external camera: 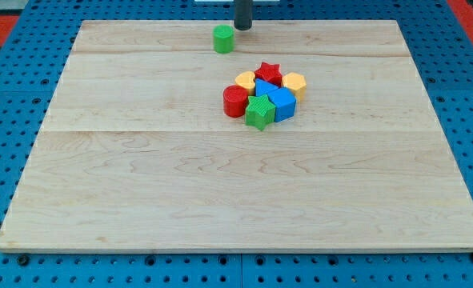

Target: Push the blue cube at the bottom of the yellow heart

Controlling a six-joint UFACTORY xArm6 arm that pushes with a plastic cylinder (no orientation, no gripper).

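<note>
The blue cube (283, 104) sits in a tight cluster near the board's centre, right of the green star (259, 112). A second blue block (263, 87) lies just behind it. The yellow heart (246, 80) is at the cluster's upper left, beside the red star (269, 74). A yellow hexagon-like block (294, 83) sits at the upper right, and a red cylinder (235, 102) at the left. My tip (242, 27) is at the view's top, just right of a lone green cylinder (223, 38), well above the cluster.
The wooden board (140, 184) lies on a blue perforated table (4, 120).
</note>
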